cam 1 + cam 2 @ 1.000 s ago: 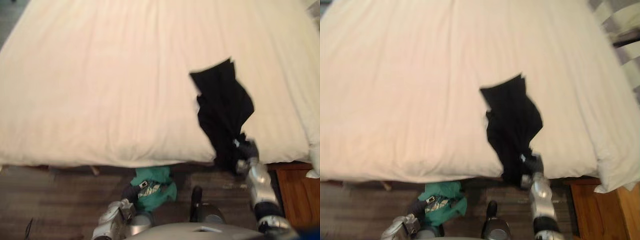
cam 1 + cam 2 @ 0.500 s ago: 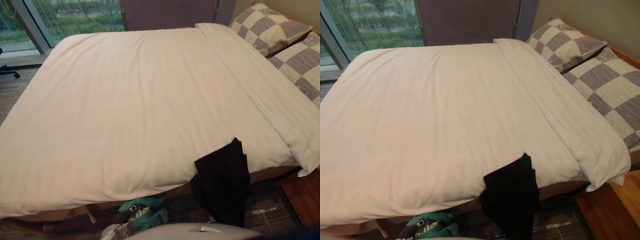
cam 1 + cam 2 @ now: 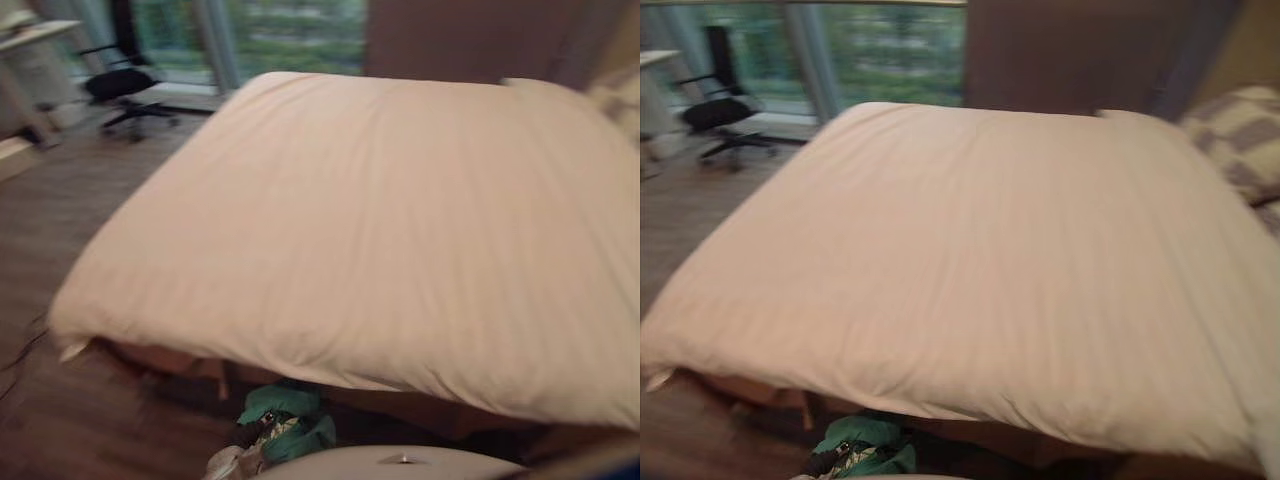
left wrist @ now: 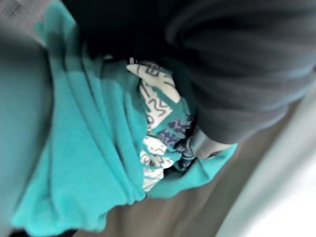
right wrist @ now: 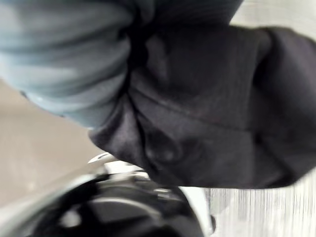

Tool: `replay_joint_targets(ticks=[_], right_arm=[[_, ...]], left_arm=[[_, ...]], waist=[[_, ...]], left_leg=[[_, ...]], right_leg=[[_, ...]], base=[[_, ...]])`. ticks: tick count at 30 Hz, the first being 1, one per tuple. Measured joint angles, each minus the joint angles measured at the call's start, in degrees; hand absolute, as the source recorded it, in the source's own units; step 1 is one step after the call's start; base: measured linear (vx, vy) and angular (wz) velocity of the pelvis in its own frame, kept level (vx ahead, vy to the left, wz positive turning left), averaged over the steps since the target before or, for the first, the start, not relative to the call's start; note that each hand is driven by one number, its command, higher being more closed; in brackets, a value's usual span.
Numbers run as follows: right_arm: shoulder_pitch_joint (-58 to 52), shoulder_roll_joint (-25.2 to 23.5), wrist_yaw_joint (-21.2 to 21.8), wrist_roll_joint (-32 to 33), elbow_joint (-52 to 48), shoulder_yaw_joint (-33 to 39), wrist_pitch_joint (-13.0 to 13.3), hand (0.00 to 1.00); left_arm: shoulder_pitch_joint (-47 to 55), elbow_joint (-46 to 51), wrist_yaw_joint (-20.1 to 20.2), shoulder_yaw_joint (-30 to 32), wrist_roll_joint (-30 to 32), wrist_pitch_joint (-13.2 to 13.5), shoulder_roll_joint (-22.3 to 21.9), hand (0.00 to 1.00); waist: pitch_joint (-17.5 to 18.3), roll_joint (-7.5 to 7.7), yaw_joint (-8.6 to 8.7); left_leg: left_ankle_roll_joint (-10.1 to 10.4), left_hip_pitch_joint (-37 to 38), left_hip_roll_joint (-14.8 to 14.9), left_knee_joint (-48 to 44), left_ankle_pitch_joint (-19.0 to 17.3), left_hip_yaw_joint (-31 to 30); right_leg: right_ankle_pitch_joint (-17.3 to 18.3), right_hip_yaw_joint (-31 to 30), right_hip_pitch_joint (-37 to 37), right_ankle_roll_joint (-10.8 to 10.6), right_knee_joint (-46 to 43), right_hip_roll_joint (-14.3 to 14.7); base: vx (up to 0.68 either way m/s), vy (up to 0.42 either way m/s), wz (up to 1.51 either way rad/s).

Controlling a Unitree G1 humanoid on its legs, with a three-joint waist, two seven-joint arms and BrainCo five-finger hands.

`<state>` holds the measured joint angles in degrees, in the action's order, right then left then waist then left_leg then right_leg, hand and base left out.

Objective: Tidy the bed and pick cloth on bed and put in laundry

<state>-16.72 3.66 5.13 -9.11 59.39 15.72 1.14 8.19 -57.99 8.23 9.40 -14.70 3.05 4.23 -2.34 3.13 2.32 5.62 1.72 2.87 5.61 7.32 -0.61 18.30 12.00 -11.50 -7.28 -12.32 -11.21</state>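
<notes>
A wide bed (image 3: pixel 400 220) with smooth cream bedding lies ahead. At 6 o'clock, just below its near edge, the left hand (image 4: pixel 242 69) holds a teal cloth (image 3: pixel 285 418) with a white-and-blue print, its fingers clamped into the bunched fabric. A black cloth (image 5: pixel 207 113) is bunched against the right hand (image 5: pixel 59 54), which grips it. At 10 o'clock, a black office chair (image 3: pixel 118 85) stands on the wood floor (image 3: pixel 60 400).
</notes>
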Motion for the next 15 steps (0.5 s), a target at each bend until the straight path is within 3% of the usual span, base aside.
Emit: replay_joint_targets(ticks=[1,2,3,5,6,7,8,9,10,11,12,15], right_arm=[[1.24,0.90,0.07,-1.84,1.15,-1.26,-0.03,1.00],[3.47,2.48,1.20,-4.55,2.02,-3.83,-0.12,1.00],[4.56,3.15,1.70,-5.18,1.88,-4.96,-0.10,1.00],[7.56,3.66,4.79,-5.97,0.54,-8.72,-0.03,1.00],[9.58,3.88,5.48,-5.81,0.74,-8.89,-0.44,1.00],[10.27,4.03,5.48,-5.66,0.79,-8.88,-0.90,1.00],[10.53,4.46,5.53,-5.24,0.76,-8.78,-1.54,1.00],[10.23,5.30,5.61,-3.97,0.82,-7.92,-2.20,1.00],[10.15,5.62,5.57,-3.00,1.22,-7.12,-2.49,1.00],[10.06,5.79,5.33,-1.03,1.31,-5.54,-2.74,1.00],[9.98,6.02,5.35,0.12,1.65,-5.35,-2.74,1.00],[10.38,6.43,5.36,1.76,2.71,-4.61,-2.36,1.00]], left_arm=[[0.04,0.12,-0.91,-1.29,0.63,0.00,0.42,1.00],[0.01,1.03,-3.04,-1.81,0.76,0.04,-0.06,1.00],[0.18,1.22,-3.95,-1.74,0.64,0.11,-0.28,1.00],[0.00,2.68,-5.02,-1.78,-0.58,0.93,0.33,1.00],[-0.51,2.69,-4.79,-2.75,-0.46,1.76,0.55,1.00],[-0.67,2.72,-4.40,-2.97,-0.44,2.20,0.37,1.00],[-0.85,2.75,-4.19,-3.35,-0.33,2.82,-0.47,1.00],[-1.62,3.03,-3.58,-3.18,-0.22,3.53,-0.67,1.00],[-1.63,2.95,-3.46,-2.88,-0.19,3.48,-1.12,1.00],[-1.79,2.93,-3.07,-2.64,0.47,3.47,-1.33,1.00],[-1.99,2.87,-2.13,-2.62,0.87,3.58,-1.38,1.00],[-2.48,1.95,-1.18,-2.57,0.80,2.75,-1.59,1.00]], waist=[[0.25,-0.19,-0.17],[-0.57,-1.74,-0.46],[-1.26,-3.06,-1.06],[-1.06,-0.61,-2.35],[-1.56,-1.62,-2.42],[-1.94,-2.06,-2.32],[-2.52,-2.38,-2.14],[-3.77,-2.48,-2.14],[-4.10,-3.28,-2.10],[-4.19,-3.53,-2.02],[-4.17,-3.25,-1.93],[-4.54,-3.69,-1.91]], left_leg=[[-0.49,-0.71,-0.06,-0.01,0.70,-1.60],[-0.93,-1.03,1.87,-0.02,1.74,-3.35],[-0.72,-1.48,3.09,-0.03,2.19,-3.83],[-1.12,-5.04,1.00,-0.02,4.75,-5.69],[-1.70,-7.18,0.75,-0.02,6.43,-6.85],[-3.14,-8.02,-0.06,-0.01,8.32,-6.69],[-6.83,-9.36,-2.53,0.04,13.20,-5.24],[-11.30,-9.33,-4.31,-0.97,9.09,1.05],[-12.49,-9.70,-4.67,-4.51,4.68,6.27],[-12.24,-10.25,-5.14,-13.31,-2.13,16.06],[-11.88,-9.44,-4.91,-18.24,-6.10,21.09],[-8.90,-5.63,-3.11,-18.32,-12.18,21.14]], right_leg=[[-0.65,0.07,0.11,-0.23,-1.34,0.54],[-2.47,-0.77,1.75,0.89,-7.08,2.74],[-0.88,-1.29,3.03,1.66,-8.29,3.32],[-0.40,0.00,4.89,2.08,-2.07,3.17],[0.47,3.83,4.66,2.32,-1.78,3.15],[0.49,5.94,4.18,2.36,-2.03,2.92],[0.47,11.00,2.48,2.49,-1.51,1.63],[0.34,16.78,-0.12,3.01,-0.10,0.37],[0.27,19.45,-1.38,2.88,0.25,-0.12],[0.11,24.75,-3.23,2.50,0.29,-1.96],[-0.32,28.71,-4.19,1.75,0.34,-3.49],[-0.70,36.36,-5.36,1.17,-2.46,-4.61]], base=[[0.12,-0.089,1.42],[0.08,-0.079,1.21],[-0.02,-0.101,0.96],[-0.09,-0.085,1.03],[-0.07,-0.075,1.43],[-0.10,-0.057,1.86],[-0.18,0.013,1.97],[-0.18,0.033,1.97],[-0.14,0.070,1.92],[-0.05,0.077,1.87],[-0.02,0.078,1.90],[0.07,0.076,1.79]])
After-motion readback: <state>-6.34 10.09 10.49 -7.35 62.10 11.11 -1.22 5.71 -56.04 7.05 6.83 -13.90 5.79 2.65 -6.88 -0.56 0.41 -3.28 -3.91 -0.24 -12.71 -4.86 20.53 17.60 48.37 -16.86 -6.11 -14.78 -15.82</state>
